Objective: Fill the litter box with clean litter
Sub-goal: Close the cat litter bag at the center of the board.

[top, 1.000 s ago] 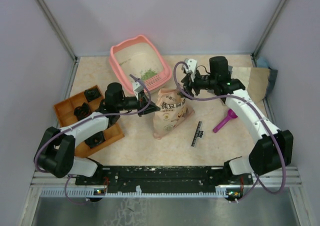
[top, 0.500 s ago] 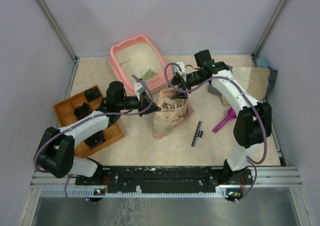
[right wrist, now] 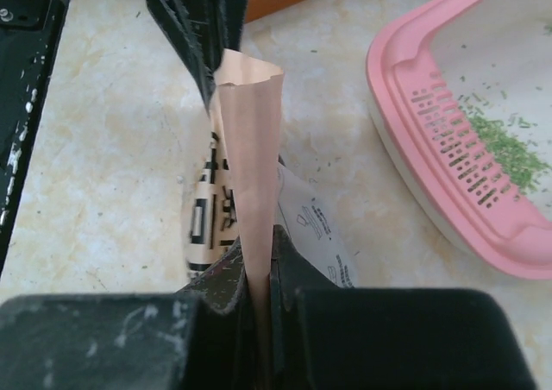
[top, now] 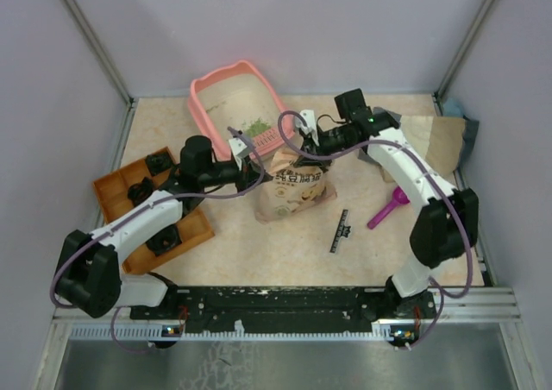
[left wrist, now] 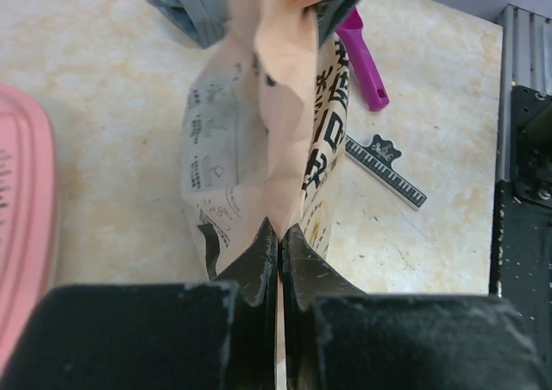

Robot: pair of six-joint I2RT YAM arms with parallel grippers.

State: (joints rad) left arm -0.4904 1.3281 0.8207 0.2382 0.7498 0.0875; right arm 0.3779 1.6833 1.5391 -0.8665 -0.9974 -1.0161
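The pink litter box [top: 200, 88] stands at the back of the table, with a small pile of green clean litter [top: 256, 128] in its near corner. It shows again in the right wrist view, litter box [right wrist: 431, 140] and clean litter [right wrist: 509, 153]. A beige printed paper bag [top: 293, 191] stands just in front of the box. My left gripper [top: 257, 167] is shut on the left end of the bag's top edge. My right gripper [top: 304, 152] is shut on the right end. The bag's folded top [left wrist: 285, 105] runs away from the left gripper [left wrist: 280, 228]. The right gripper [right wrist: 259, 239] pinches the bag's paper edge [right wrist: 246, 122].
An orange compartmented tray [top: 116, 191] with black parts lies at the left. A magenta scoop [top: 388, 209] and a black strip [top: 341, 230] lie right of the bag. Brown cardboard [top: 442, 140] lies at the back right.
My right arm swung left to the bag's top and its gripper shut on the paper. The bag now stands more upright and a little nearer the litter box. The left gripper kept its hold.
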